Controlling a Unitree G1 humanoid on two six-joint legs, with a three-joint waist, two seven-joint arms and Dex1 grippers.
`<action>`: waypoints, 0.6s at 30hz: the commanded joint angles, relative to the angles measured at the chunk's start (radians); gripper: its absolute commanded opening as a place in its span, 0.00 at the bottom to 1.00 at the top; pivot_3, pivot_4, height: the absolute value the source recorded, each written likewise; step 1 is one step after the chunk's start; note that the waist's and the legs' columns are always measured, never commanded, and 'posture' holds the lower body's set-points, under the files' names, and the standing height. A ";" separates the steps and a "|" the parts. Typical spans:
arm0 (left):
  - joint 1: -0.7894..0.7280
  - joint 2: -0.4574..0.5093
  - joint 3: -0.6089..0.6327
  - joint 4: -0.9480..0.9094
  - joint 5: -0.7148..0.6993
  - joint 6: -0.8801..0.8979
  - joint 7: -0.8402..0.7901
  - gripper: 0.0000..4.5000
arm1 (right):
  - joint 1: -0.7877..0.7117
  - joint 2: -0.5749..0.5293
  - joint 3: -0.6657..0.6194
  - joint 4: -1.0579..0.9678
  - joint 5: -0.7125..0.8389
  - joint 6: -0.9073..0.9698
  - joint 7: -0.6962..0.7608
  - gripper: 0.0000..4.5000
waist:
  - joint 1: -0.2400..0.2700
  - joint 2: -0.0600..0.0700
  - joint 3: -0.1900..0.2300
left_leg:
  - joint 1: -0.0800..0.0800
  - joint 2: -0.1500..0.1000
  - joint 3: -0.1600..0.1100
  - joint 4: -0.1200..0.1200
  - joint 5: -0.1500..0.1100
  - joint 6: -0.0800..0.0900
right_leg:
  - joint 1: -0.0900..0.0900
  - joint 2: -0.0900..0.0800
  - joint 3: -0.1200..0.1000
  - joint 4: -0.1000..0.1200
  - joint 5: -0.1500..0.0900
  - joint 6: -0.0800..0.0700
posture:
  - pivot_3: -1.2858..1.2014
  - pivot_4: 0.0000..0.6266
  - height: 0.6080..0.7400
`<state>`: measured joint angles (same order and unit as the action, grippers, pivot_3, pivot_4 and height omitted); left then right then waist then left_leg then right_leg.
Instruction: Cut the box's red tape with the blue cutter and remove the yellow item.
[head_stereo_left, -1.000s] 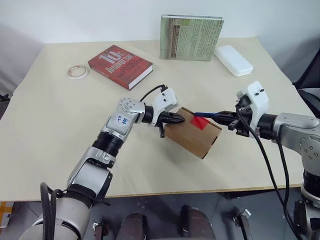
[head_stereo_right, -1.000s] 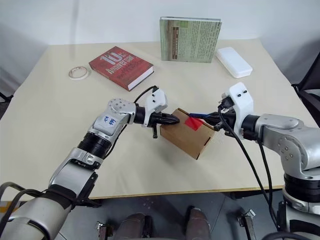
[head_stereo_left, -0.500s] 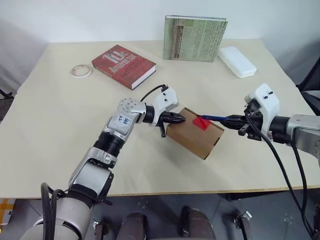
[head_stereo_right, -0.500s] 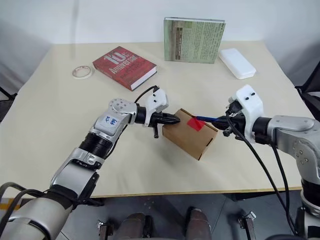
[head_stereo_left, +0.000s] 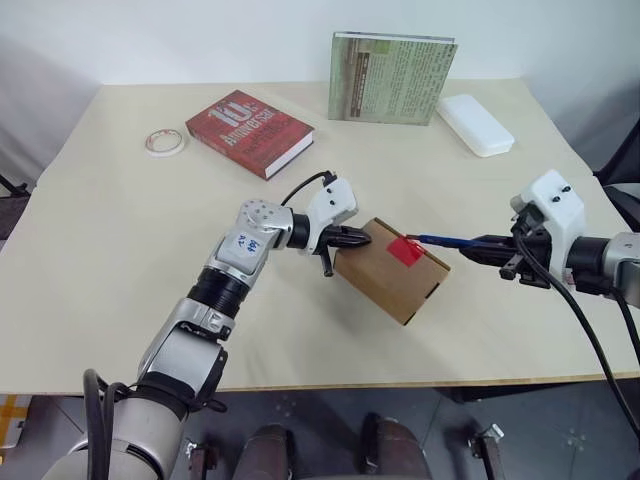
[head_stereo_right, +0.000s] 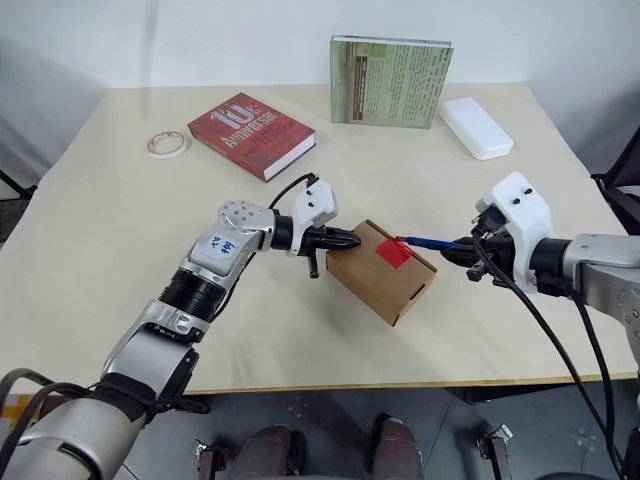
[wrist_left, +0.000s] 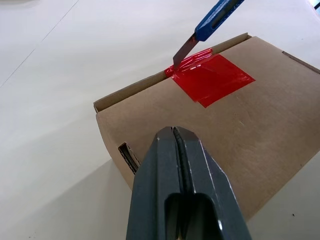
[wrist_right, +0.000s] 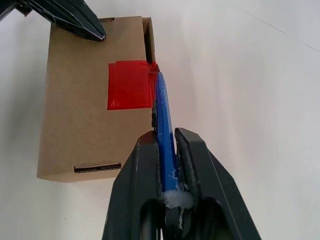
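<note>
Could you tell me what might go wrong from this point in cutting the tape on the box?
The blue cutter blade sits at the very edge of the red tape, by the flap seam; it may slip off without cutting through. The shut left gripper only presses its tips on the box at one end, so the box could pivot or slide on the table. The right gripper pinches the slim cutter near its back end, so it may twist.

The box (head_stereo_left: 391, 270) sits near the middle of the tabletop (head_stereo_left: 110, 250). The left gripper (head_stereo_left: 362, 239) touches the box's left end; the right gripper (head_stereo_left: 478, 247), right of the box, holds the cutter (head_stereo_left: 440, 240) with its blade at the tape (head_stereo_left: 404, 248) on the box's top. Behind the box to the left lie a book (head_stereo_left: 249, 133) and a tape roll (head_stereo_left: 164, 142); behind it stands another book (head_stereo_left: 392, 77), a flat case (head_stereo_left: 476, 123) to the right of that.
</note>
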<state>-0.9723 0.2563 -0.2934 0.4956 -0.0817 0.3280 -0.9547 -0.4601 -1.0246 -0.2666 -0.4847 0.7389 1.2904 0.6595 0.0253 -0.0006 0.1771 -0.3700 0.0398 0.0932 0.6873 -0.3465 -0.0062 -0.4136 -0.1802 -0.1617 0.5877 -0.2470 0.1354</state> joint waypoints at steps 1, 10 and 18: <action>0.028 0.006 -0.021 0.019 0.036 0.026 0.003 0.01 | -0.006 -0.016 -0.002 -0.011 -0.003 0.014 -0.018 0.04 | 0.000 0.000 0.000 | 0.000 0.000 0.000 0.000 0.000 0.000 | 0.000 0.000 0.000 0.000 0.000 0.000 | 0.52 0.24 1.00; 0.030 0.004 -0.019 0.014 0.038 0.028 0.003 0.01 | -0.033 0.032 0.078 0.038 -0.024 -0.034 -0.037 0.04 | -0.002 0.000 0.000 | 0.000 0.000 0.000 0.002 0.000 0.000 | 0.000 0.000 0.000 0.001 0.000 0.000 | 0.52 0.24 1.00; 0.037 0.002 -0.018 0.007 0.038 0.030 0.004 0.01 | -0.122 0.055 0.094 0.077 -0.016 -0.053 -0.031 0.04 | -0.003 0.000 0.000 | -0.001 0.000 0.000 0.005 -0.001 0.001 | 0.000 0.000 0.001 0.001 0.000 0.000 | 0.52 0.24 1.00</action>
<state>-0.9667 0.2562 -0.2917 0.4854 -0.0729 0.3407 -0.9512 -0.5562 -0.9719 -0.1544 -0.4055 0.7249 1.2576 0.6285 0.0228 -0.0008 0.1771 -0.3710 0.0400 0.0933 0.6921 -0.3472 -0.0051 -0.4133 -0.1802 -0.1606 0.5891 -0.2468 0.1350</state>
